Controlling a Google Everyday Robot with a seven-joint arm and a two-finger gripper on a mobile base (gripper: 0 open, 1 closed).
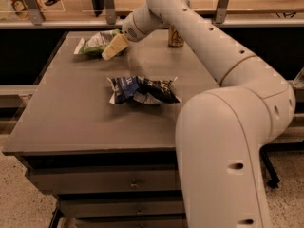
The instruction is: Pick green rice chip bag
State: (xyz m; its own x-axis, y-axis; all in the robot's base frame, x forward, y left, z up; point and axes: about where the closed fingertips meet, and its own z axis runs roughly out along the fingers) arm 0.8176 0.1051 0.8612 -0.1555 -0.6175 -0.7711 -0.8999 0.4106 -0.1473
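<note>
The cream gripper [115, 47] is seen at the shiny green foil rice chip bag [94, 42], far-left on the grey table [71, 118] — its width cannot be told.

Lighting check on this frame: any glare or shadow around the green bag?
Camera view: dim, warm light. The green rice chip bag, far left on the table, shows pale foil glints, no hard shadow; the gripper at its right edge hides part of it. The blue snack bag glints too.
</note>
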